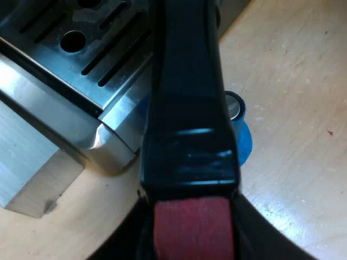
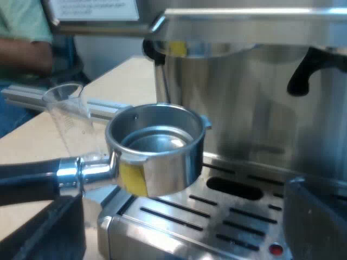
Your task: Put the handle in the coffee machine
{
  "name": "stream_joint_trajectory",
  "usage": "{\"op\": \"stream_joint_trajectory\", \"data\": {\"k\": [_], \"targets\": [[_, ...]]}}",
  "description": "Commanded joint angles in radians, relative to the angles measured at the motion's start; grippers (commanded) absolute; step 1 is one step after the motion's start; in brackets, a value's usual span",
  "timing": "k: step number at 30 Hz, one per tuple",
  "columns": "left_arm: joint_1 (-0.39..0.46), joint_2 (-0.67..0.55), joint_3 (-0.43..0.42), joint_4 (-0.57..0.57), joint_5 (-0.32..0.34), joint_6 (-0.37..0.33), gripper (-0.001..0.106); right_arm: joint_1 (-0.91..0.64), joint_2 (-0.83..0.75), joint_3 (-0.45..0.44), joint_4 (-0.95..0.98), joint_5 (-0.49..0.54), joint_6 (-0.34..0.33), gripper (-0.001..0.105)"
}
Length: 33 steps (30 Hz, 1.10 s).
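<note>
My left gripper (image 1: 191, 250) is shut on the dark handle (image 1: 187, 108) of the metal holder, with the handle's red end (image 1: 192, 225) between its fingers. The holder's round basket (image 2: 157, 146) hangs level over the espresso machine's slotted drip tray (image 2: 227, 222), just below the brewing head (image 2: 181, 50) and a little out from it. The basket looks empty. My right gripper (image 2: 184, 241) is open over the drip tray, close to the basket, and holds nothing.
A blue tamper (image 1: 242, 127) stands on the wooden table beside the drip tray's corner (image 1: 105, 135), under the handle. A measuring glass (image 2: 69, 116) stands on the table beyond the holder. A person's arm (image 2: 21, 51) rests farther off. A black spout (image 2: 303, 70) juts from the machine.
</note>
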Motion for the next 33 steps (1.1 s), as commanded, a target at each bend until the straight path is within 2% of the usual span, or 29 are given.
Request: {"op": "stream_joint_trajectory", "data": {"k": [1, 3, 4, 8, 12, 13, 21, 28, 33], "targets": [[0.000, -0.004, -0.015, -0.036, 0.033, 0.024, 0.000, 0.002, 0.014, -0.001, -0.057, 0.020, -0.019, 0.074], [0.000, -0.004, -0.015, -0.036, 0.033, 0.027, 0.000, 0.005, 0.083, -0.001, -0.156, 0.019, -0.062, 0.074], [0.000, -0.004, -0.015, -0.036, 0.024, 0.060, 0.000, 0.005, 0.104, -0.001, -0.195, 0.019, -0.079, 0.074], [0.000, -0.004, -0.015, -0.041, -0.012, 0.081, 0.000, 0.017, 0.142, -0.008, -0.246, 0.035, -0.098, 0.074], [0.000, 0.021, -0.015, -0.051, -0.016, 0.084, 0.000, 0.094, 0.188, -0.054, -0.250, 0.172, -0.205, 0.074], [0.000, 0.034, -0.015, -0.051, -0.016, 0.084, 0.000, 0.115, 0.203, -0.068, -0.250, 0.232, -0.205, 0.074], [0.000, 0.059, -0.015, -0.065, -0.016, 0.084, 0.000, 0.144, 0.291, -0.155, -0.310, 0.398, -0.205, 0.074], [0.000, 0.059, -0.015, -0.065, -0.016, 0.084, 0.000, 0.153, 0.380, -0.263, -0.325, 0.490, -0.202, 0.074], [0.000, 0.059, -0.015, -0.059, -0.022, 0.084, 0.000, 0.150, 0.447, -0.277, -0.369, 0.490, -0.174, 0.074]]}}
